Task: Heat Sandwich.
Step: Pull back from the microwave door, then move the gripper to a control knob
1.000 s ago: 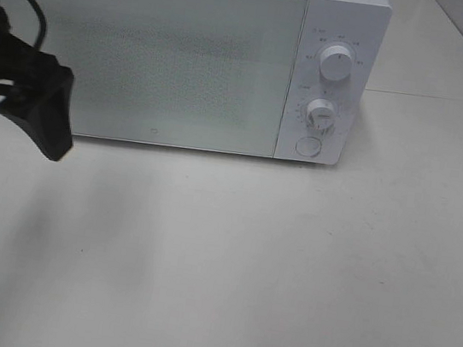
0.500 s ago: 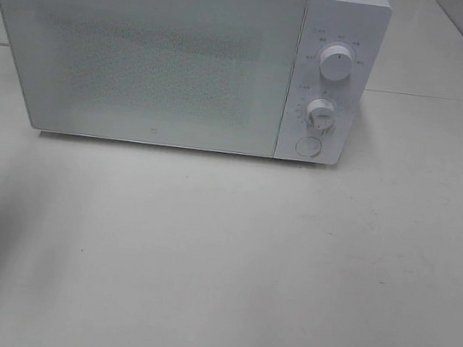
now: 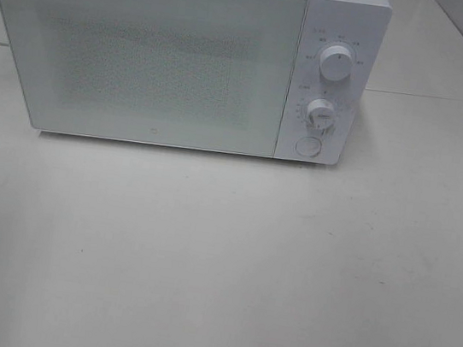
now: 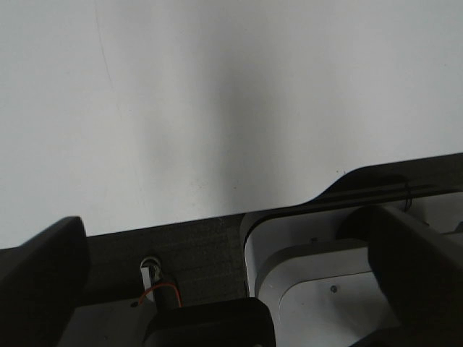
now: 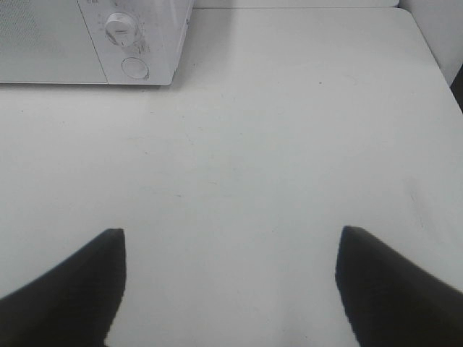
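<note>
1. The microwave (image 3: 179,54), filling the upper left and centre of the high view, has a smooth white casing with a soft sheen; whether it is metal or plastic cannot be told.
2. Its door (image 3: 144,58) is a flat pale panel with a fine speckled grain.
3. The upper knob (image 3: 336,63), lower knob (image 3: 319,112) and round button (image 3: 307,146) look like glossy white plastic.
4. The table (image 3: 218,267) is off-white, matt and smooth, with faint scuffs.
5. The left gripper (image 4: 228,228) has matt black fingers; near it are a smooth white moulded part (image 4: 318,296), a finely textured dark strip (image 4: 195,246) and a red wire (image 4: 155,293).
6. The right gripper (image 5: 231,233) has matt black, plastic-looking fingers.
</note>
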You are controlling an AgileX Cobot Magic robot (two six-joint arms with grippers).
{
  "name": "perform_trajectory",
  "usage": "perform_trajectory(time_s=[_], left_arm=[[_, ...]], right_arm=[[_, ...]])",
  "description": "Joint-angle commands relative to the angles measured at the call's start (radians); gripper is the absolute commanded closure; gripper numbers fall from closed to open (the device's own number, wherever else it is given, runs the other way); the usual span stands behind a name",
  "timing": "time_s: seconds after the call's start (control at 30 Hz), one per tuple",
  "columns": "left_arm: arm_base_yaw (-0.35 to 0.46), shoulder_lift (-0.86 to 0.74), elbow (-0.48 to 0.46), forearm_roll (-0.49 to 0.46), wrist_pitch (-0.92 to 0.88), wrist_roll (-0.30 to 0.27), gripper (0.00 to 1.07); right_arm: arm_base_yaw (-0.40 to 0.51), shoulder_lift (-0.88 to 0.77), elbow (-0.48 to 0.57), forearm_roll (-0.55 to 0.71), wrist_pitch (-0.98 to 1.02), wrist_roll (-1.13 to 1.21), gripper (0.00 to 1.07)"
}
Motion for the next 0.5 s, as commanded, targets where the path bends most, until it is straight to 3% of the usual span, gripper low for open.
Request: perform_trajectory(time_s=[0.03,0.23,0.5], left_arm=[[0.004,-0.066,0.04,0.003,-0.027,-0.003,0.03],[0.004,-0.252,0.159,-0.006,-0.09,-0.003,0.03],[0.004,-0.524,0.165,-0.019,-0.101,-0.002,0.03]], right_arm=[[-0.004,-0.025,0.002,0.001,-0.011,0.001,0.31],[-0.004,-0.025,0.002,0.001,-0.011,0.001,0.31],[-0.004,-0.025,0.002,0.001,-0.011,0.0,0.31]])
